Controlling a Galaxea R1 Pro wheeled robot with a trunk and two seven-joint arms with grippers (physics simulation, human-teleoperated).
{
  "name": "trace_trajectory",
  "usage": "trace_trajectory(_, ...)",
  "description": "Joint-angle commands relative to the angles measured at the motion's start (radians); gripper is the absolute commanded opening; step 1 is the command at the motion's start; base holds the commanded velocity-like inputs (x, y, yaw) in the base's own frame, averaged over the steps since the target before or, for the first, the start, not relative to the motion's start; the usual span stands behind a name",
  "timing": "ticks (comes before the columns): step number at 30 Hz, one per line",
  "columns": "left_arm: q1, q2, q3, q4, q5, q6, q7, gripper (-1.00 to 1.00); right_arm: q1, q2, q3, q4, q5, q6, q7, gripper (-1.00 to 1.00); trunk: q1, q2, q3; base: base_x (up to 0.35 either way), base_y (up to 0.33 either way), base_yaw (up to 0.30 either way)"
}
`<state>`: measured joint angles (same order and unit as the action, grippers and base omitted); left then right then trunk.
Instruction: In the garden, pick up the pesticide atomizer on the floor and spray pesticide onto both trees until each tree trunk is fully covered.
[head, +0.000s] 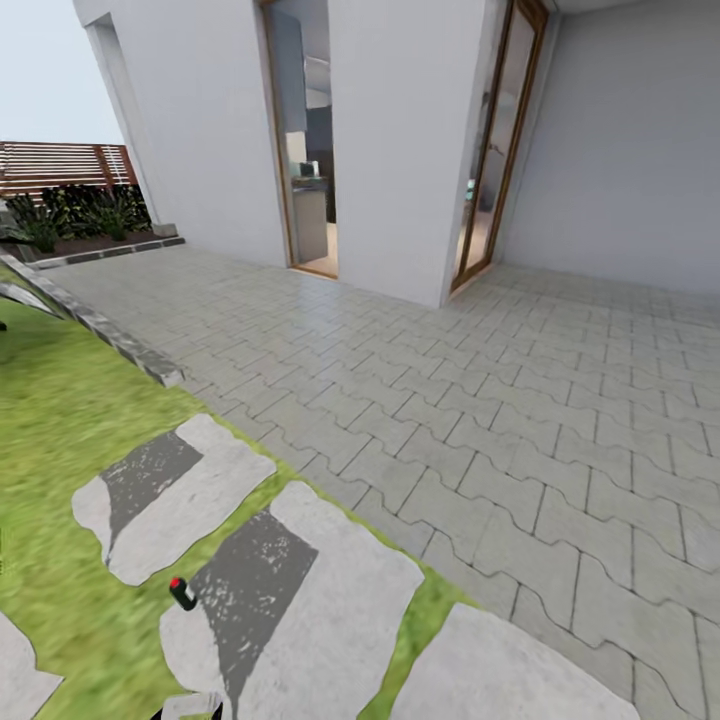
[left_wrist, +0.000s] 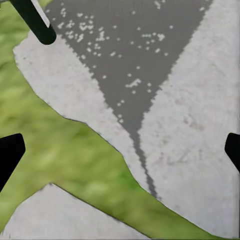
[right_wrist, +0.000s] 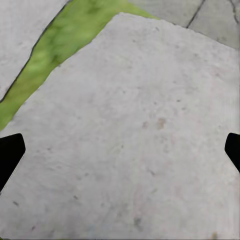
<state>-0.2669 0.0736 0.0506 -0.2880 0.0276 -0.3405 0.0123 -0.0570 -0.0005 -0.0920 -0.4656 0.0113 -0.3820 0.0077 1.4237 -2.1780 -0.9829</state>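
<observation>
Right now the robot looks down at flat pale stepping stones (head: 330, 610) set in green grass (head: 60, 420), with grey paving blocks (head: 520, 400) running up to the white house wall (head: 400, 140). A small dark bottle with a red tip (head: 182, 592) — probably the pesticide atomizer — stands low and left in the head view, at the edge of a stone, waiting to be picked up. No trees show yet. Both arms hang over the ground — the left gripper (left_wrist: 120, 150) and right gripper (right_wrist: 120, 150) have fingers spread wide, holding nothing, probably ready to grab.
</observation>
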Motion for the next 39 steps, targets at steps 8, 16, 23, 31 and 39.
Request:
trace_trajectory(8,0.000,0.001,0.000,0.000,0.000,0.000,0.000,1.00,0.000,0.000,0.000,0.000,0.000,0.000,0.000,1.00,0.000,0.000,0.000,0.187,-0.099,0.256)
trace_trajectory(16,0.000,0.002,0.000,0.000,0.000,0.000,0.000,1.00,0.000,0.001,0.000,-0.001,0.000,0.000,0.000,1.00,0.000,0.000,0.000,0.022,-0.008,0.273)
trace_trajectory(23,0.000,0.002,0.000,0.000,0.000,0.000,0.000,1.00,0.000,0.001,0.001,0.000,0.001,0.000,0.000,1.00,0.000,0.000,0.000,0.001,0.000,0.274)
trace_trajectory(31,0.000,0.001,0.000,0.000,0.000,0.000,0.000,1.00,0.000,0.001,0.001,-0.001,0.000,0.000,0.000,1.00,0.000,0.000,0.000,0.000,0.000,0.275)
trace_trajectory(39,0.000,-0.004,0.002,-0.017,0.003,0.004,-0.003,1.00,0.000,-0.006,-0.002,0.016,0.000,0.000,-0.002,1.00,0.000,0.000,0.000,0.000,0.000,0.276)
